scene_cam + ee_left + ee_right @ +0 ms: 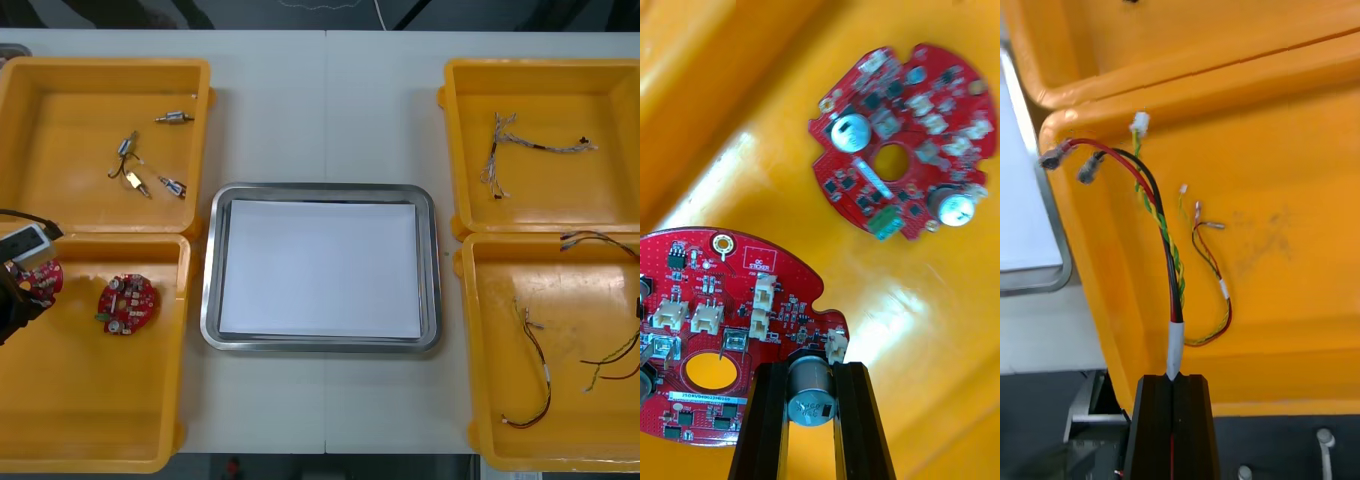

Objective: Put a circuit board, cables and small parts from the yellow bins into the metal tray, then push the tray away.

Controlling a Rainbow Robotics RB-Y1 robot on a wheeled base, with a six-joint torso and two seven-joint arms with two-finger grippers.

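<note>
yellow near left bin [90,410] is holding one red circuit board [128,303] lying flat, beside the white-lined metal tray [209,300]. left gripper [811,371] is clamping a second board [715,300] by its silver cylinder [809,390] over that bin. right gripper [1173,379], fingers nearly together, is pinching a red, black and yellow cable bundle [1169,259] over the near right bin [1300,247].

Left gripper [811,373], right gripper [1174,381]: both clamped.

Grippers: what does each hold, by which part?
Left gripper holds a round red circuit board by the silver cylinder at its edge. Right gripper pinches a red, black and yellow-green cable bundle by its white-wrapped middle.
</note>
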